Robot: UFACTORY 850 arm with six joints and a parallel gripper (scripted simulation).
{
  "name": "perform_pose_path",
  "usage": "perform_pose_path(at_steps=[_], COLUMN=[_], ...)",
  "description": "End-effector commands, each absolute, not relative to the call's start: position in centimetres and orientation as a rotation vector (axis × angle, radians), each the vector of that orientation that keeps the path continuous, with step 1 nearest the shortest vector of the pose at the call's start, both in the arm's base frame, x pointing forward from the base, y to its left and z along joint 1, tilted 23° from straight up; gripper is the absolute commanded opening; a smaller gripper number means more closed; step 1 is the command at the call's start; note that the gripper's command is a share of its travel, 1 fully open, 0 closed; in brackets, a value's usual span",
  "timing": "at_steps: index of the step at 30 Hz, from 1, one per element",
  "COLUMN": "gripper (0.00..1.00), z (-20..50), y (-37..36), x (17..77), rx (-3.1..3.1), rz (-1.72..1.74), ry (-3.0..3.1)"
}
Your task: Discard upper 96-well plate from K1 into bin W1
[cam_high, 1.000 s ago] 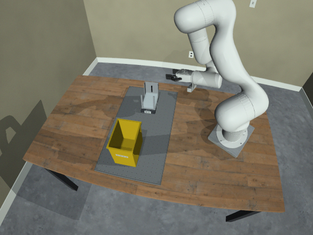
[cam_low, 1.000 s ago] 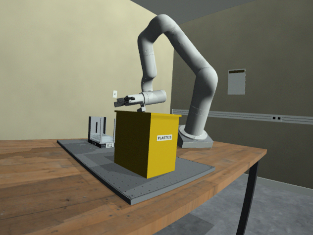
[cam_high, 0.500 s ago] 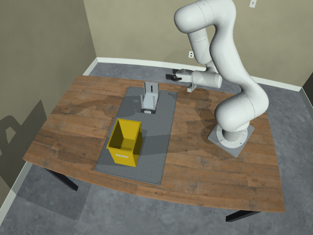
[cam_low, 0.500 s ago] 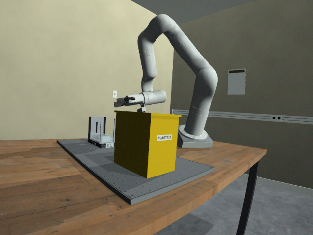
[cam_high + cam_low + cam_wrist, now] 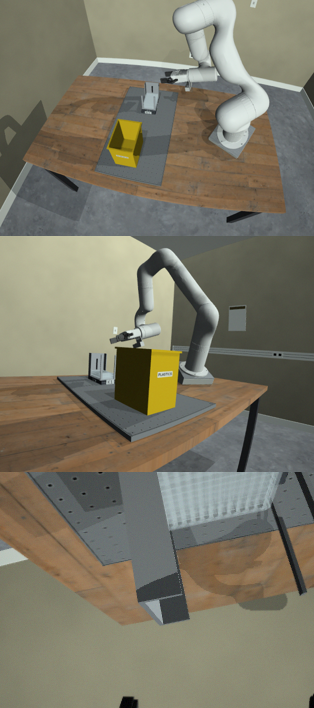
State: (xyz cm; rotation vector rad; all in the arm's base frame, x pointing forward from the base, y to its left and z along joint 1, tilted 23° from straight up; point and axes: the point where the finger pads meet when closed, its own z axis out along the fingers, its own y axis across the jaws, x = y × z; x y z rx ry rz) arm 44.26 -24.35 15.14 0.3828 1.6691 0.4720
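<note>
The stack rack K1 [image 5: 150,98] stands at the far end of the grey baseplate, with its K1 label facing the exterior camera [image 5: 101,368]. Clear well plates [image 5: 102,374] lie low inside it; I cannot separate the upper one from the lower one. In the wrist view the plate grid [image 5: 220,497] shows beside a grey rack post [image 5: 150,547]. The yellow plastics bin W1 [image 5: 125,143] [image 5: 147,379] stands upright and open on the near part of the baseplate. My gripper [image 5: 166,76] [image 5: 114,340] is open and empty, lying level, above and to the right of the rack, on the arm's side.
The arm's base [image 5: 232,138] is mounted on the table right of the baseplate. The back wall stands close behind the table's far edge. The bin is taller than the rack and stands between the rack and the table's front.
</note>
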Motion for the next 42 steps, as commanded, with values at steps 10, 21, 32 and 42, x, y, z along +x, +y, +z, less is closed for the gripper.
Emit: perform_pose_path(at_steps=[10,21,32,42], gripper=[1.00,1.00,1.00,1.00], z=[16.6,17.5,17.6,17.7], y=[-20.1,-16.1,-14.2,-14.4], x=[46.9,47.9,47.8,47.6], rx=[0.075,-0.233,-0.651,-0.962], rz=[0.610,0.684,0.706,0.668], ry=[1.757,1.833,1.908,1.941])
